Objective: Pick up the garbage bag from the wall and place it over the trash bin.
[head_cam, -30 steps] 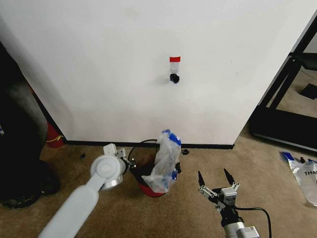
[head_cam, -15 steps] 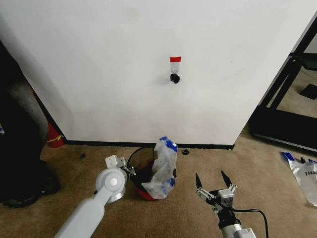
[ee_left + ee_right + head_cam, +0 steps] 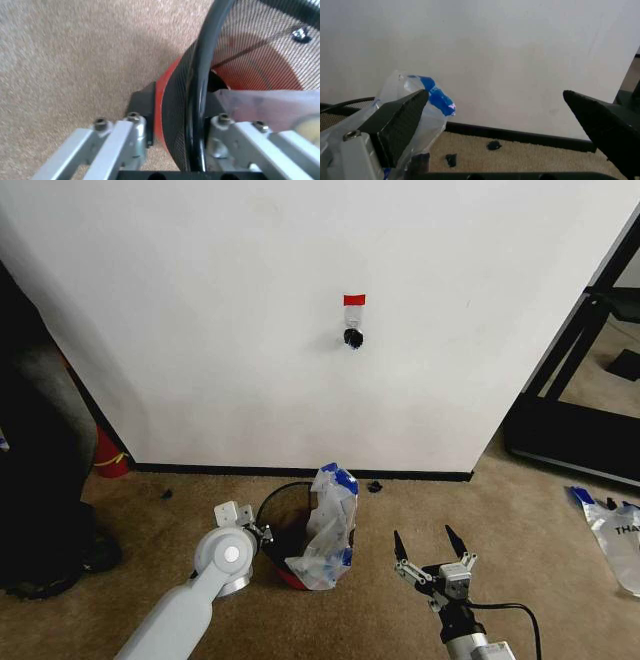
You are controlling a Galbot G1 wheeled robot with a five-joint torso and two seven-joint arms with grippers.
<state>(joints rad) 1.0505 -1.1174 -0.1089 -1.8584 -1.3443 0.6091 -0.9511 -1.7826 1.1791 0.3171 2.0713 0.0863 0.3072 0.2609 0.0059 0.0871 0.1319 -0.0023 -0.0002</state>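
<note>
The trash bin stands on the carpet just in front of the wall. The left gripper straddles its black rim, fingers parted, one outside and one inside the mesh. The garbage bag hangs draped over the rim on the bin's far side from those fingers, long axis vertical, blue handles up. The right gripper hovers nearby over open carpet, fingers spread wide, holding nothing, clear floor around it.
</note>
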